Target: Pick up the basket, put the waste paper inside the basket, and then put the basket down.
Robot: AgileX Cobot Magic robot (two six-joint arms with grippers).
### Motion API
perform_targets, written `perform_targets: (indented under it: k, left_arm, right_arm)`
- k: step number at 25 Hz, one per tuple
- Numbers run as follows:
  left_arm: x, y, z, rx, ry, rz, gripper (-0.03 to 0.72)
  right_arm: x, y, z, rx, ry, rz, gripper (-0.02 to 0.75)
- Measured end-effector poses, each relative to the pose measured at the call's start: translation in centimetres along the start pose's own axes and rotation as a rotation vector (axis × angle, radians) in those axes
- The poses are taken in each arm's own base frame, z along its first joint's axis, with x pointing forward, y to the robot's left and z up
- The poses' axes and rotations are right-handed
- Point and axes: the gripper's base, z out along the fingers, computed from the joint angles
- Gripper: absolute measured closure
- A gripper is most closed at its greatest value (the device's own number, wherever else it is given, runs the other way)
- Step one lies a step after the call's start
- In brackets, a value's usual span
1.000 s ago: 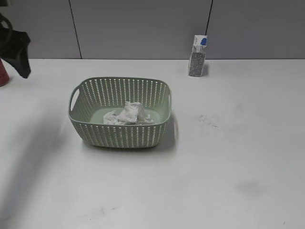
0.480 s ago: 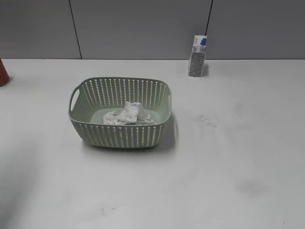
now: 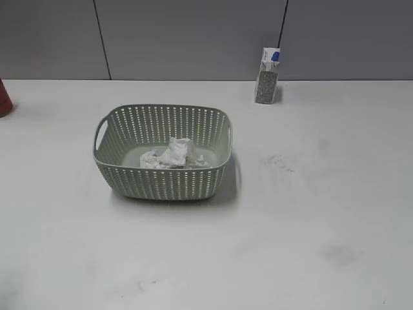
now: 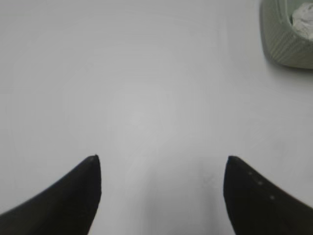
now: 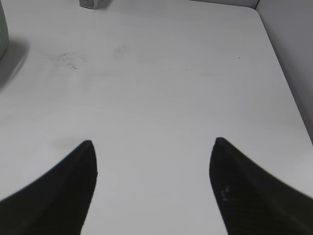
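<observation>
showing only in wrist views, left hand agape

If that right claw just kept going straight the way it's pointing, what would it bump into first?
Probably nothing but bare table. The right gripper is open, and the carton and basket lie off to its left.
</observation>
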Motion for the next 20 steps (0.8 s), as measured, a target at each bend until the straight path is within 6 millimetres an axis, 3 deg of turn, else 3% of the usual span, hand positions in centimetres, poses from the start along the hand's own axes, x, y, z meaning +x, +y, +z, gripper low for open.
perform_targets:
  k: [5,20]
  left_arm:
    - [4.4,-0.2,-0.5,-0.002,-0.066,0.006,0.103]
    - [9.1,-0.7,-4.9,-0.014,-0.441,0.034,0.108]
  right_arm:
    - [0.0,0.0,0.0,0.0,0.0,0.001,0.164]
    - [0.0,0.0,0.0,0.0,0.0,0.001,0.165]
